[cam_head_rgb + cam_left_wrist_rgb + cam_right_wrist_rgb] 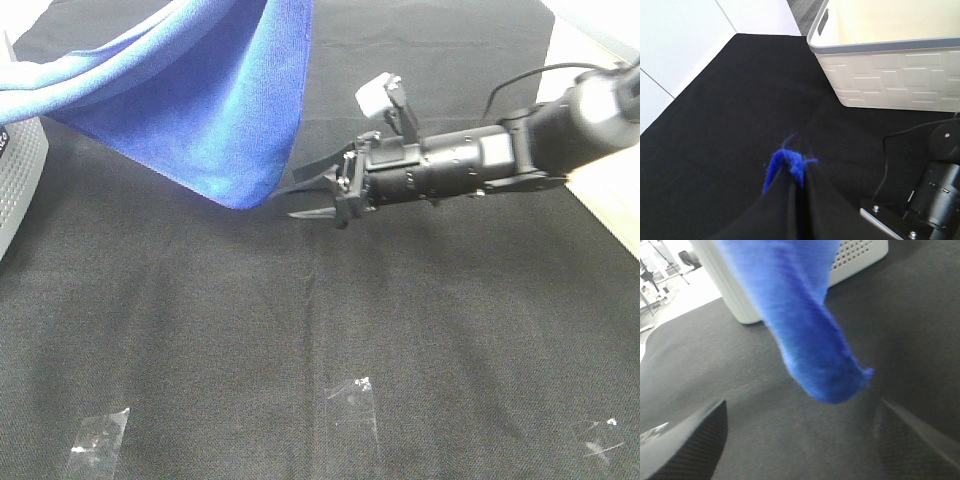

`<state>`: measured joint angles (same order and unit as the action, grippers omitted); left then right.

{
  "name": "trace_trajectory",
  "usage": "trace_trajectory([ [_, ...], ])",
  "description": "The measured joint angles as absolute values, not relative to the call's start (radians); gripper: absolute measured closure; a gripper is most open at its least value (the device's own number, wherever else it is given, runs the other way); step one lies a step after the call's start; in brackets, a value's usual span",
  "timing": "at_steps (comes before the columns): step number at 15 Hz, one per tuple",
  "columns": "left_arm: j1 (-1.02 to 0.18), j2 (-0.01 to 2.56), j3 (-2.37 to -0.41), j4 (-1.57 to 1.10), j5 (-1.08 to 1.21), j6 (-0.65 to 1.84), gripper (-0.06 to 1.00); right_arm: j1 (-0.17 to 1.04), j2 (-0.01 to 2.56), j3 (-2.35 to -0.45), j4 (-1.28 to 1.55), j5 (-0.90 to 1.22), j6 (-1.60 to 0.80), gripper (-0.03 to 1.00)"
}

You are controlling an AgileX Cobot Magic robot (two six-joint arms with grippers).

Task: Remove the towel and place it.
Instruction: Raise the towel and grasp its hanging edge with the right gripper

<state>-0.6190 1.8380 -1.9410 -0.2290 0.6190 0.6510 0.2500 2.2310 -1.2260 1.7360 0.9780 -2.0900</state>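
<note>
— Where is the towel [200, 100] at this moment?

— It is up in the air. In the high camera picture it enters from the upper left of the frame and comes down in one broad blue fold to a single corner near the middle. That corner hangs well clear of the black table cloth [300, 330].

— Which hand has it?

— The left gripper [795, 175]. In its wrist picture the two black fingers [822, 205] are pressed together, and a small tuft of blue fabric sticks out between the tips.

— And the other arm?

— The right gripper [300, 198] reaches in from the right side of the frame, the arm lying almost level above the cloth. Its tips are just beside the hanging corner. The jaws are spread wide and they hold nothing. In the right wrist picture the blue corner hangs in the space between the two fingers, apart from both.

— What more is on the table?

— A white plastic basket [890, 70] stands on the black cloth, in the upper right of the left wrist picture; a piece of another shows at the left edge of the high picture. Three pieces of clear tape [352, 400] are stuck along the bottom of that frame. At the right edge a part of the first basket shows.
</note>
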Motion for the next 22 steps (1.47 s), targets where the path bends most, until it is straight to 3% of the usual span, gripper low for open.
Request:
trace_trajectory([
  [7,-0.619,1.838,-1.941,-0.229,0.619,0.651,0.94,0.287,2.294,-1.348,1.736,0.973,-2.087,0.2],
  [15,-0.619,1.838,-1.941,-0.219,0.619,0.651,0.94,0.367,2.319,-1.359,1.735,1.014,-2.087,0.24],
  [18,-0.619,1.839,-1.941,-0.21,0.619,0.651,0.94,0.366,2.319,-1.359,1.735,0.965,-2.048,0.33],
  [20,-0.619,1.839,-1.941,-0.21,0.619,0.651,0.94,0.366,2.319,-1.359,1.736,0.929,-1.997,0.46],
  [22,-0.619,1.839,-1.941,-0.21,0.619,0.651,0.94,0.366,2.319,-1.359,1.736,0.91,-1.974,0.65],
])
